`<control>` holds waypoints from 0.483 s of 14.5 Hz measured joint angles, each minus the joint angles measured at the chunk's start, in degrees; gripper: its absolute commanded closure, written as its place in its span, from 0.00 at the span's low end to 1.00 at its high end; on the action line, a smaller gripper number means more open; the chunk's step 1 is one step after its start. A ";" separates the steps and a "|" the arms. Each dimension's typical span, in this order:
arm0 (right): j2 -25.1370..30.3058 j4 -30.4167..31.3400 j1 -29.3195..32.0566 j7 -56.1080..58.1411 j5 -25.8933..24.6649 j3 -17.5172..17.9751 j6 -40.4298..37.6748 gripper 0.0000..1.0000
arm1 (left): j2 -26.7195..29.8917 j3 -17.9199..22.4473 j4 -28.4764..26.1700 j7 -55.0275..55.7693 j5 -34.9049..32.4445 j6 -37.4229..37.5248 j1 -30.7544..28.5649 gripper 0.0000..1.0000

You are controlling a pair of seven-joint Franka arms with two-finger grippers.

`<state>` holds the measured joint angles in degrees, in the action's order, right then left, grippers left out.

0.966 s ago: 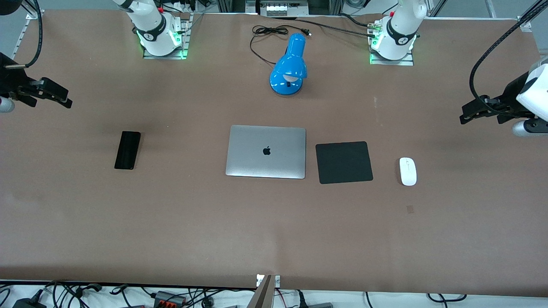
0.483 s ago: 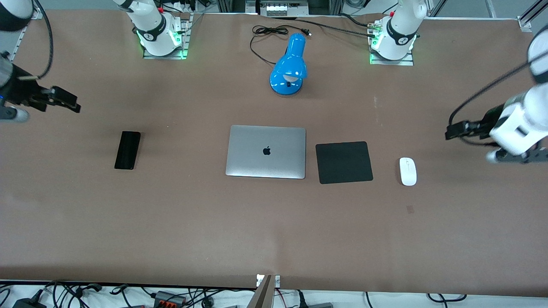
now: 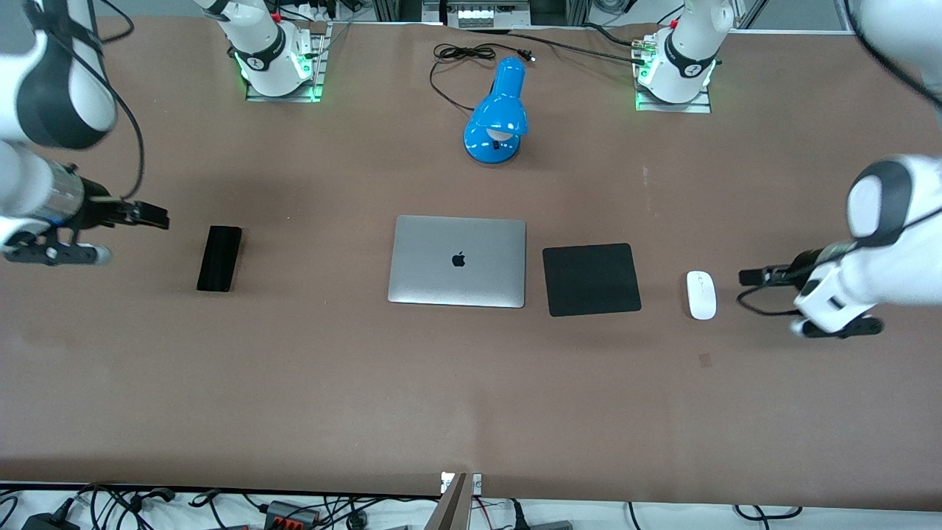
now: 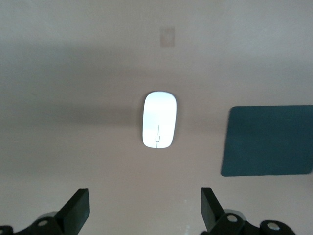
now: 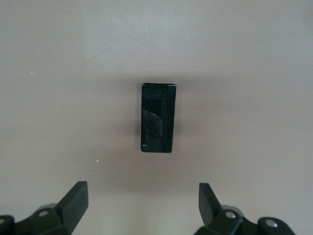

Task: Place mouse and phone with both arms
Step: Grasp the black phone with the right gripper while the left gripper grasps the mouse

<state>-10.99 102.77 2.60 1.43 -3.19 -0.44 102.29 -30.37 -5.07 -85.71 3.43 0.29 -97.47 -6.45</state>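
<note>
The white mouse [image 3: 701, 294] lies on the brown table beside the black square pad [image 3: 591, 279], toward the left arm's end. It also shows in the left wrist view [image 4: 159, 119]. My left gripper [image 3: 751, 277] is open and empty, above the table beside the mouse [image 4: 145, 208]. The black phone [image 3: 219, 258] lies flat toward the right arm's end, also seen in the right wrist view [image 5: 158, 117]. My right gripper [image 3: 156, 218] is open and empty, above the table beside the phone [image 5: 143, 203].
A closed silver laptop [image 3: 458, 260] lies mid-table beside the pad [image 4: 268, 140]. A blue desk lamp [image 3: 497, 115] with its black cord stands farther from the front camera. Two white arm bases [image 3: 274, 55] with green lights stand along the table's back edge.
Both arms have swung in from the table's ends and lowered. The left gripper has come close to the mouse and the right gripper close to the phone. Mouse and phone have not moved.
</note>
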 measured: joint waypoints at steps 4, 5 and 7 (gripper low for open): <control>-3.46 6.53 0.27 -0.01 -0.22 -0.30 11.26 0.00 | -7.94 -0.09 0.14 -0.03 -0.30 -0.88 0.97 0.00; -3.77 8.57 0.42 -0.01 -0.24 -0.46 14.23 0.00 | -8.97 -0.13 0.18 -0.03 -1.41 -1.01 1.49 0.00; -4.49 11.45 0.51 -0.01 -0.25 -0.62 18.08 0.00 | -10.06 -0.19 0.21 -0.03 -4.99 -2.56 2.12 0.00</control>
<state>-15.48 114.22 3.10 1.42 -3.44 -1.06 120.37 -40.43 -5.26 -85.50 3.40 -4.69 -100.03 -4.34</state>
